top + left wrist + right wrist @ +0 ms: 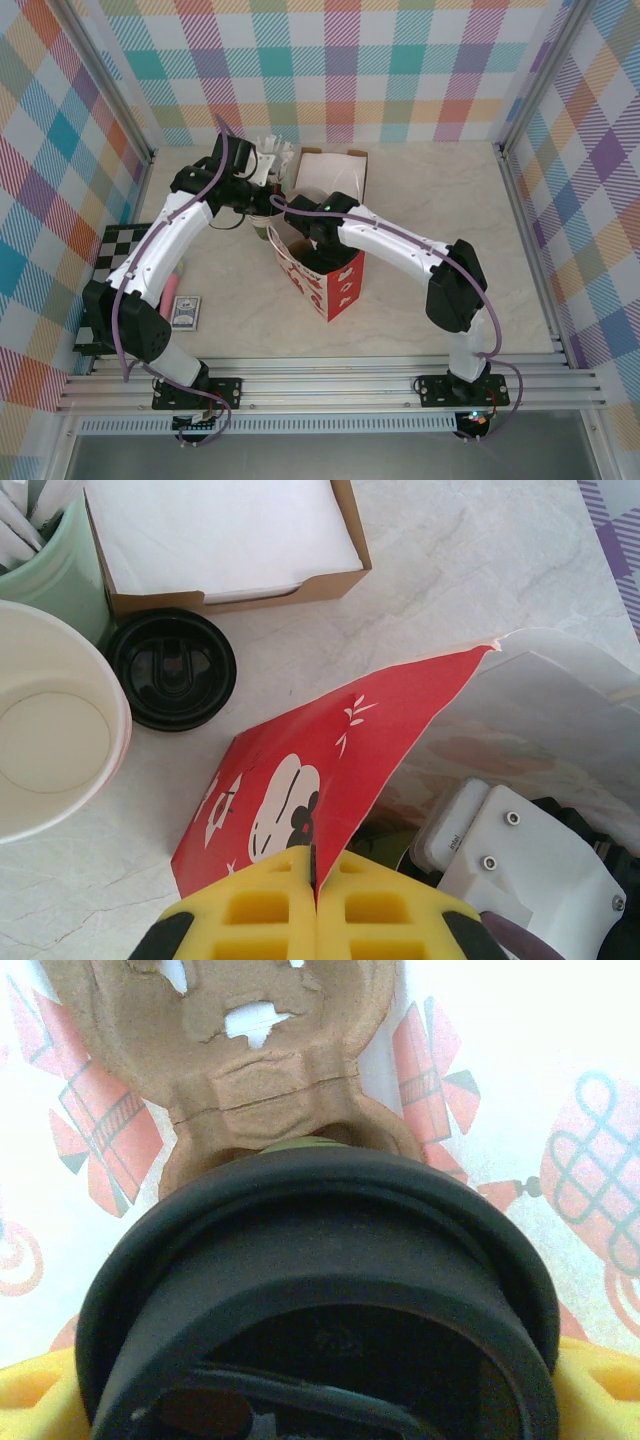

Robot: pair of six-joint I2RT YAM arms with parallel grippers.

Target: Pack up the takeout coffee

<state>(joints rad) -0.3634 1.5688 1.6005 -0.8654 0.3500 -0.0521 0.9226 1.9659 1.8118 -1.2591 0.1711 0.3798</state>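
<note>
Top external view counts one red-and-white paper bag (335, 285) standing mid-table, one open cardboard box of white napkins (335, 170) behind it, one pale-green cup of packets (272, 155) beside the box, one checkerboard (112, 250) at the left edge and one blue card deck (186, 312) near it. Left wrist view adds one loose black lid (172, 668) lying flat and one cream paper cup (50, 735) just beside it. One takeout coffee (320, 1260) sits inside the bag, its black lid close to the right wrist camera, with one brown pulp carrier (270, 1080) just behind it. From its base the left arm bends forward and to the right, and the left gripper (315, 870) has its yellow fingers pressed together on the bag's red rim. Elbow out to the right, the right arm curls leftward with its wrist down in the bag's mouth; the right gripper (320, 1395) clasps the coffee between its yellow pads. A pale marbled table (430, 200) carries everything, and bright plaid walls (350, 60) enclose it on three sides.
</note>
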